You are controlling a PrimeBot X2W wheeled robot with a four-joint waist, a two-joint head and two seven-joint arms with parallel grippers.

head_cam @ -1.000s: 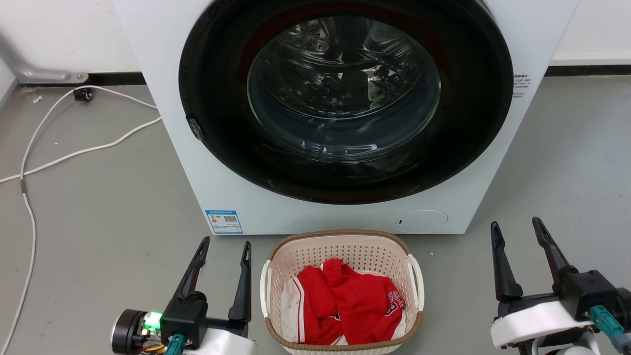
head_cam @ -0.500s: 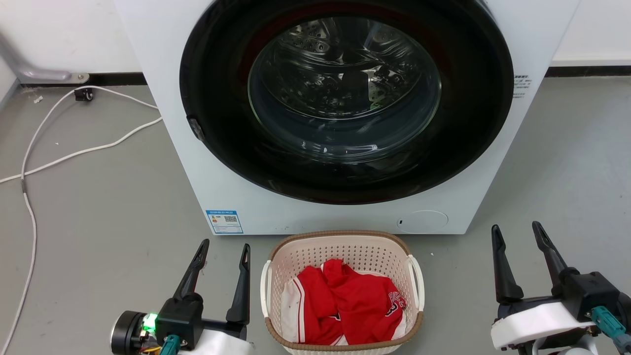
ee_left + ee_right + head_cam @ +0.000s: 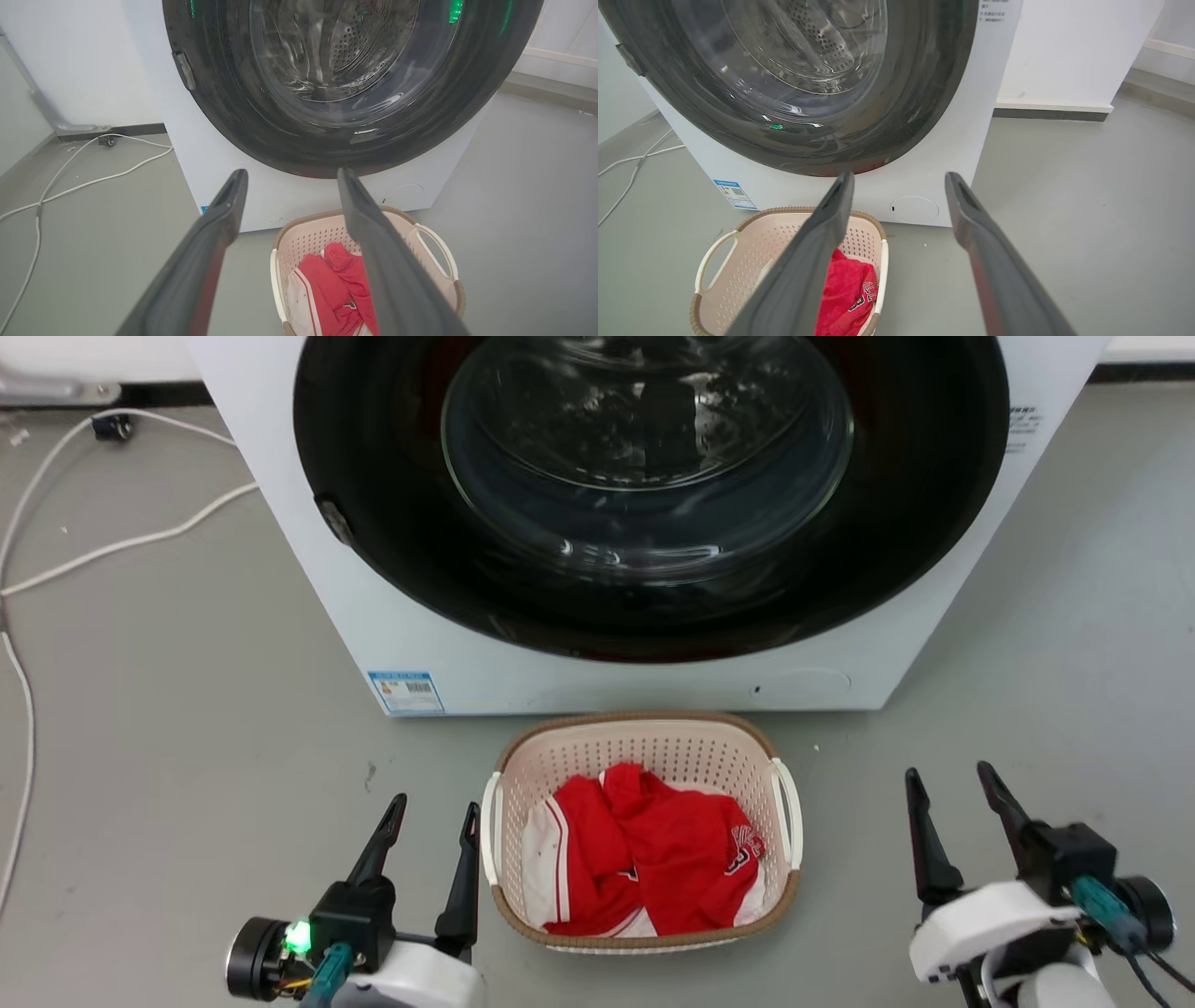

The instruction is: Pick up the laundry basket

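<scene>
The laundry basket [image 3: 644, 751] sits on the grey floor [image 3: 187, 737], directly in front of the white washing machine [image 3: 347, 607] and close to its base, below the big round dark door [image 3: 644, 448]. Inside the basket lies a crumpled red garment [image 3: 672, 845] with white trim and dark lettering. A white handle runs along each short side: one on the left [image 3: 488, 826], one on the right [image 3: 793, 821]. The left claw [image 3: 436, 805] hovers low just beside the left handle, fingers pointing up the head view and spread apart, with bare floor between them; its inner finger is almost against the handle, though contact cannot be judged. The right claw [image 3: 948, 773] is likewise spread open, well apart from the right handle. A blue label [image 3: 405, 691] marks the machine's lower left corner, and a white cable [image 3: 121, 543] trails across the floor farther left.
</scene>
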